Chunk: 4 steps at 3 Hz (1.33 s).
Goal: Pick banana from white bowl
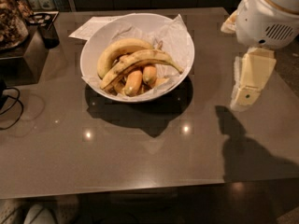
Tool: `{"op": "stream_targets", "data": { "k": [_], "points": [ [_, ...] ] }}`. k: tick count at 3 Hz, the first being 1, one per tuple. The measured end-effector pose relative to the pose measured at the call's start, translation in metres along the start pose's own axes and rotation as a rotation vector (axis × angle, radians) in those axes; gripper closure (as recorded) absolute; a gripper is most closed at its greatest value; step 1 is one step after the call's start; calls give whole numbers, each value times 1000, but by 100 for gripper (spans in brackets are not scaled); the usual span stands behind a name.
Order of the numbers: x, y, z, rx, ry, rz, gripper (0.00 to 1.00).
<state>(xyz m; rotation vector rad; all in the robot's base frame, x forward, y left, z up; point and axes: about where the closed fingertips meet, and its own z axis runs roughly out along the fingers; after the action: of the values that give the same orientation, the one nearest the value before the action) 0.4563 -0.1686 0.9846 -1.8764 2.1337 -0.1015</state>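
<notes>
1. Towards 12 o'clock on the grey-brown table, the white bowl stands upright, lined with crumpled white paper that rises above its rim at 1 o'clock.
2. The banana, long and brown-streaked, lies across the top of the pile in the bowl, running from 8 o'clock to 3 o'clock, with its dark stem at the 3 o'clock end.
3. A thicker yellow banana curves just behind it, at 10 o'clock in the bowl; two stubby orange-yellow bananas sit under it at 6 o'clock.
4. The gripper hangs at 3 o'clock from the bowl, well apart from it, pointing down below the white arm housing. It is spread wide, and nothing shows in its hold.
5. A flat paper sheet lies at 11 o'clock, partly behind the bowl.
</notes>
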Motion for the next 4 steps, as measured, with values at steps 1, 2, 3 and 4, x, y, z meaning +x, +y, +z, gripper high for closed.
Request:
{"op": "stream_targets", "data": {
  "k": [1,2,3,4],
  "points": [
    [11,-2,3,-14,-13,31,0],
    [-9,-15,5,-24,-53,-15,0],
    [-31,-25,8,-40,-77,-59,3],
    [-52,-37,12,-61,-92,-97,18]
  ]
}}
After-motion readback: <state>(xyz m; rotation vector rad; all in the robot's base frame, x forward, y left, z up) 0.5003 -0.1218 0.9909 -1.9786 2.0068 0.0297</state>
